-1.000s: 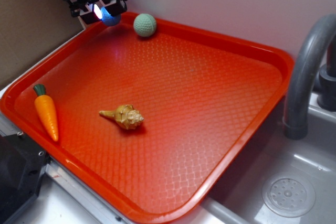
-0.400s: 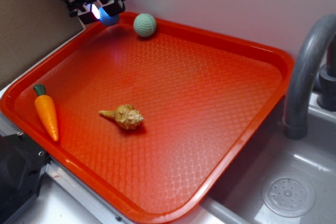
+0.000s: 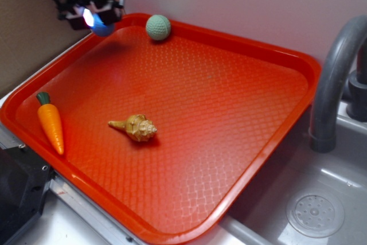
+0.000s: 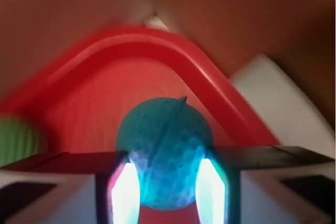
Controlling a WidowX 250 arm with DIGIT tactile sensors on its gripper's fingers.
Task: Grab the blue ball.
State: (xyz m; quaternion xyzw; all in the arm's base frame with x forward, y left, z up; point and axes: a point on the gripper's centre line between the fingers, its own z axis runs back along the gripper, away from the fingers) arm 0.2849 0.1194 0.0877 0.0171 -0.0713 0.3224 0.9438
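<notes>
The blue ball (image 3: 101, 27) hangs above the far left corner of the red tray (image 3: 246, 47), held between the fingers of my gripper (image 3: 94, 20). In the wrist view the dimpled blue ball (image 4: 165, 145) fills the gap between the two glowing pads (image 4: 125, 192), and my gripper (image 4: 167, 190) is shut on it. The tray's corner rim shows behind the ball, blurred by motion.
A pale green ball (image 3: 158, 27) rests at the tray's far edge, also seen as a green blur (image 4: 18, 137). An orange carrot (image 3: 50, 123) lies at the left rim and a tan shell (image 3: 136, 128) near the middle. A grey tap (image 3: 335, 78) and sink (image 3: 314, 213) stand to the right.
My gripper has moved left with the blue ball in it, away from the green ball, towards the tray's left rim. Nothing else has moved.
</notes>
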